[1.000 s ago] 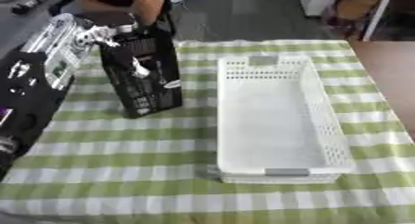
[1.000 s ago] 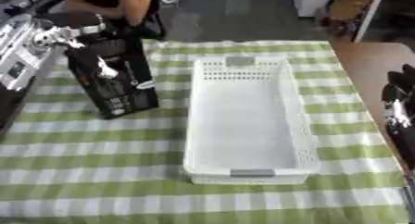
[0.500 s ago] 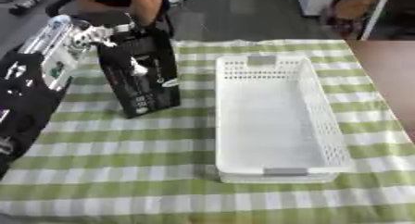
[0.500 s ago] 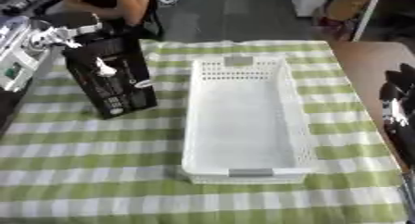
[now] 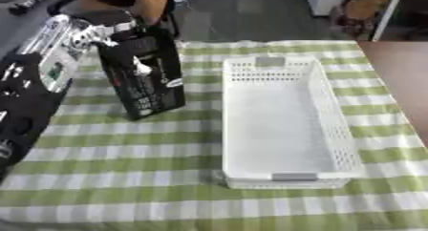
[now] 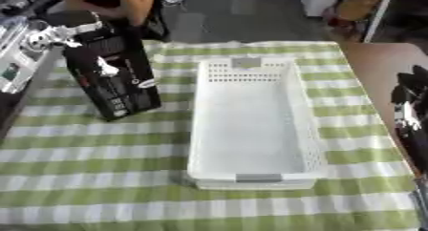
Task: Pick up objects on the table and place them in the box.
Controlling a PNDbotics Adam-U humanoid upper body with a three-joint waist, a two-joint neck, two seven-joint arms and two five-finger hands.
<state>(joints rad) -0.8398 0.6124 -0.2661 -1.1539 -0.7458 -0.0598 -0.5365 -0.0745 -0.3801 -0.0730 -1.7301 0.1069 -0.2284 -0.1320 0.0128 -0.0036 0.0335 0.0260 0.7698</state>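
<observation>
Gripping the black box (image 5: 142, 77) at its top, the left hand (image 5: 92, 34) holds it tilted, left of the white basket (image 5: 284, 125). The basket's long axis runs away from the robot. The right hand (image 6: 410, 108) idles right of the basket; its fingers cannot be made out.

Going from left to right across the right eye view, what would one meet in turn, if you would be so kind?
Left robot hand at the top of the black box → black box, standing tilted on the checked cloth → white basket → right robot hand by the table's right edge.
</observation>
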